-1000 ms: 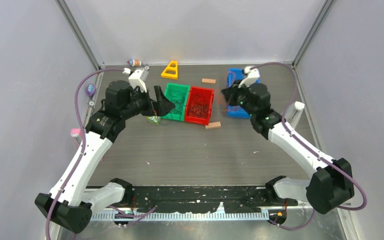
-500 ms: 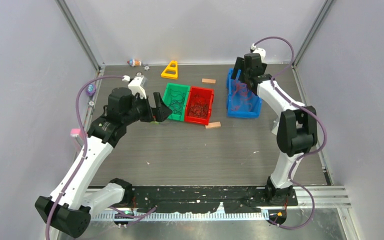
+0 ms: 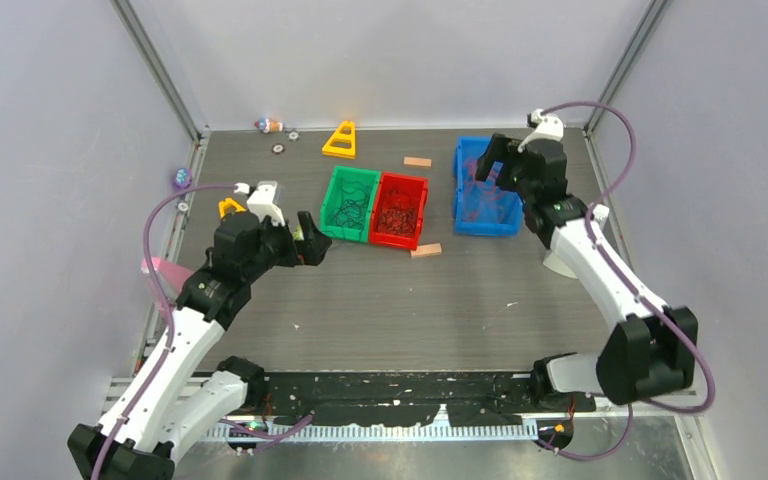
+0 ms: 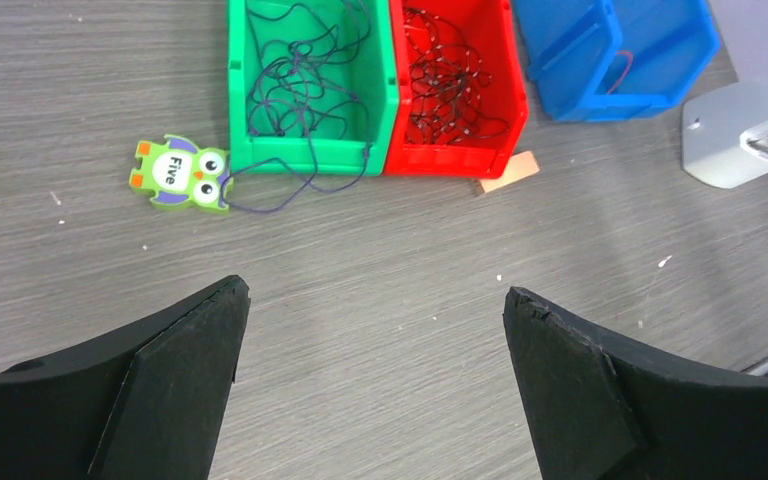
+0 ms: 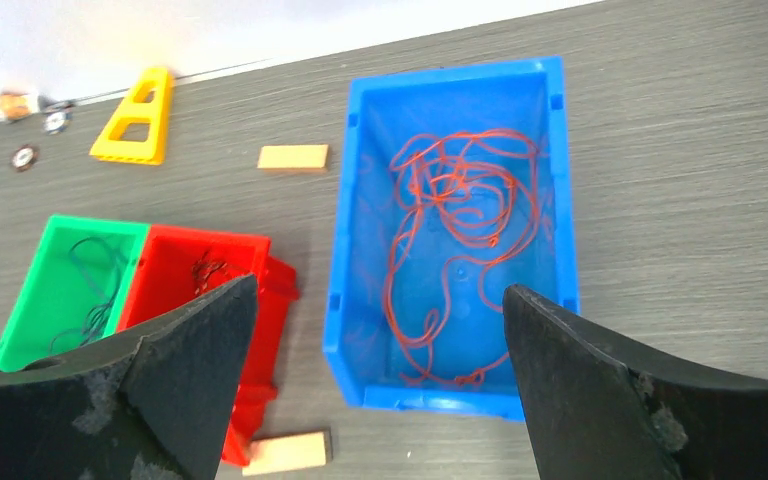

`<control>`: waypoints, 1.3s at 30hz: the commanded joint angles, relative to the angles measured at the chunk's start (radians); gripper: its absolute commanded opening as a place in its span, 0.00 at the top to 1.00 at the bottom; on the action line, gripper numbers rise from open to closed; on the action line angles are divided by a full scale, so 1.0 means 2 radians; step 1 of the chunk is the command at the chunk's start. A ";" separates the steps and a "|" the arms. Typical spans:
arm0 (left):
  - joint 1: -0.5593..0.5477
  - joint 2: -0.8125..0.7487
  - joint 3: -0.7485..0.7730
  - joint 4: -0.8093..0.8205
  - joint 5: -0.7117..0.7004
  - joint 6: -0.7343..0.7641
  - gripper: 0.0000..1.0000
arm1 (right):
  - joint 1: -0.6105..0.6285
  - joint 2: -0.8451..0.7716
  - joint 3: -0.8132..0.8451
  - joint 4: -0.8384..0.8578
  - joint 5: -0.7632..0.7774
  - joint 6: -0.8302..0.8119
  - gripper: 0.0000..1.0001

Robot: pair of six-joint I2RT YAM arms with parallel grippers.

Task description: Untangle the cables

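Thin orange-red cables (image 5: pixel 460 230) lie loosely coiled in the blue bin (image 5: pixel 355 330), which stands at the back right (image 3: pixel 460 205). Dark cables (image 4: pixel 300 80) fill the green bin (image 4: pixel 310 158); one strand hangs over its front rim towards the table. More dark cables (image 4: pixel 450 85) sit in the red bin (image 4: pixel 450 160). My right gripper (image 5: pixel 380 290) hovers open above the blue bin (image 3: pixel 488 165), holding nothing. My left gripper (image 4: pixel 375 295) is open over bare table, near and left of the green bin (image 3: pixel 310 245).
A green owl tile (image 4: pixel 180 175) lies by the green bin's front left corner. A yellow triangle (image 3: pixel 341 140), two wooden blocks (image 3: pixel 417 161) (image 3: pixel 426 250) and small toys (image 3: pixel 270 125) lie around the bins. A grey-white object (image 4: pixel 750 135) stands right of the blue bin.
My right gripper has opened and moved from the blue bin's left side to above it. My left arm has drawn back from the green bin towards the near left.
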 commanded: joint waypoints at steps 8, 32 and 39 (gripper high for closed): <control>0.001 -0.115 -0.158 0.176 -0.143 0.060 0.01 | -0.002 -0.224 -0.307 0.234 -0.033 -0.088 0.05; 0.042 0.095 -0.300 0.562 -0.341 0.213 0.06 | -0.023 -0.085 -0.439 0.509 0.083 -0.203 0.00; 0.079 0.150 -0.253 0.520 -0.261 0.212 0.13 | -0.040 -0.013 -0.467 0.641 0.123 -0.180 0.00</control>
